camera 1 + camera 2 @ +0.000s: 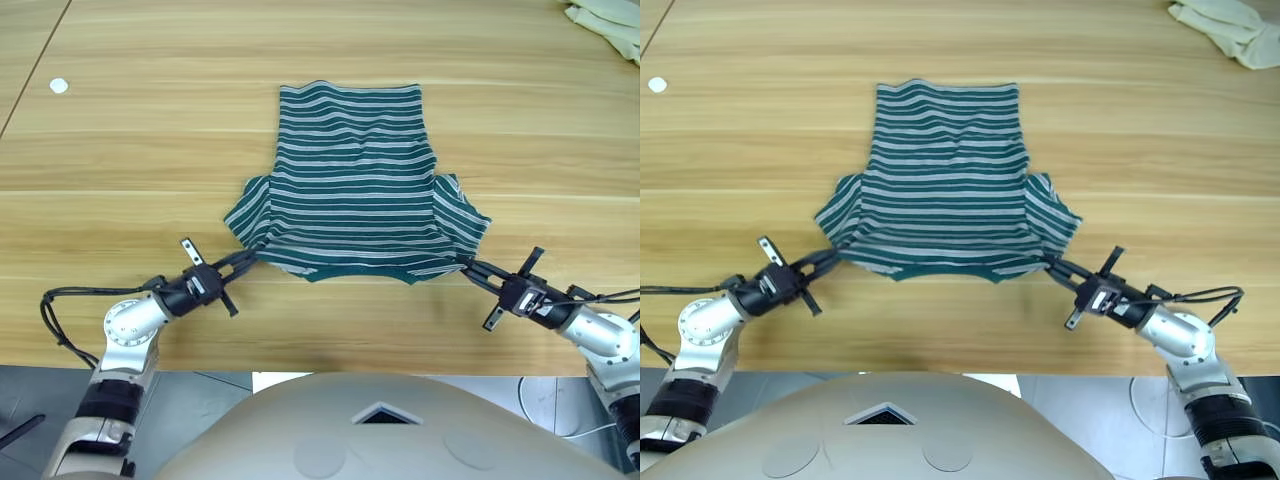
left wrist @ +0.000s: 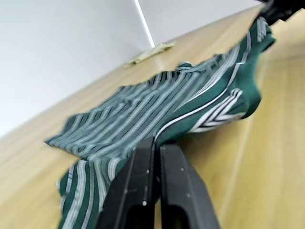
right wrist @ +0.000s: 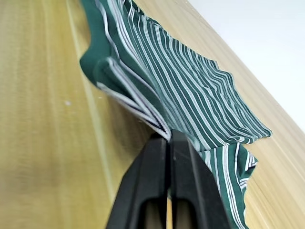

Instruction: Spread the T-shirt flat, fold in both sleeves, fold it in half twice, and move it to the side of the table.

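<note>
Wood-grain table point(image 1: 130, 180), striped T-shirt point(image 1: 350, 190), left tool point(image 1: 255, 256) and right tool point(image 1: 466, 262) clamped on corners

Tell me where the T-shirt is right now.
In the left eye view the T-shirt lies centred on the table, its near corners pinched by the left end effector and right end effector; a cream cloth lies at the far right corner.

I see a crumpled cream cloth point(image 1: 1225, 30) lying at the far right corner, and a small white disc point(image 1: 59, 86) far out on the left.
</note>
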`<state>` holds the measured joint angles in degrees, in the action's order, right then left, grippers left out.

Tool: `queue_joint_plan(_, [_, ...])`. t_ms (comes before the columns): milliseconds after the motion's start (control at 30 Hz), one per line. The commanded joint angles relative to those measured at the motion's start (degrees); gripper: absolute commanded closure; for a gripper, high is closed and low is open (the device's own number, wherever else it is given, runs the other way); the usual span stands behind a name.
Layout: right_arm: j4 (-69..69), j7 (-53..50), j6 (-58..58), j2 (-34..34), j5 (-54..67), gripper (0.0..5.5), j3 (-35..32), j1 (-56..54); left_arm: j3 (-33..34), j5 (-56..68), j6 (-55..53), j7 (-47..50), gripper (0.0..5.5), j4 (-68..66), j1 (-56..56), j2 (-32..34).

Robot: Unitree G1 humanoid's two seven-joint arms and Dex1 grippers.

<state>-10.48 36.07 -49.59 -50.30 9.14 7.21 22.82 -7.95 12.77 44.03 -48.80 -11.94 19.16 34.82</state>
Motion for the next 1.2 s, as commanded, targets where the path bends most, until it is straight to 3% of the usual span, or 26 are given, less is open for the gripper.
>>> queue_joint_plan(33, [4.9,0.5,1.6,-0.3,-2.5,4.96,-1.6,4.1,-0.7,-6.4,0.0,2.1,4.7,0.5,4.0,0.3])
queue_joint_plan(333, [5.9,-1.7,4.4,-0.6,-9.8,3.52,-6.8,9.9,3.1,-8.5,-0.8,5.0,3.28,1.5,11.3,3.9])
queue_joint_plan(433, [8.4,-1.5,4.4,-0.1,-5.4,3.52,-9.4,10.3,5.4,4.2,-0.6,2.7,2.91,8.1,13.0,4.3])
queue_joint_plan(533, [9.6,-4.1,6.7,4.3,-3.7,3.52,-9.7,1.1,6.9,11.1,-2.7,4.7,2.91,13.0,6.1,0.9])
queue_joint_plan(700, [-0.4,-7.0,8.7,8.8,-14.9,3.52,-5.8,-11.0,7.3,-14.1,-7.3,19.6,2.91,1.7,-9.6,-3.3])
queue_joint_plan(900, [-11.1,-9.8,7.2,9.7,-24.5,3.52,-1.9,-16.3,0.7,-36.6,-9.2,30.4,2.91,-8.3,-16.1,-3.0])
queue_joint_plan(1200, [-14.1,-12.9,5.5,6.8,-26.2,3.52,-2.2,-13.4,-4.1,-45.0,-10.3,33.3,2.91,-10.2,-10.8,3.4])
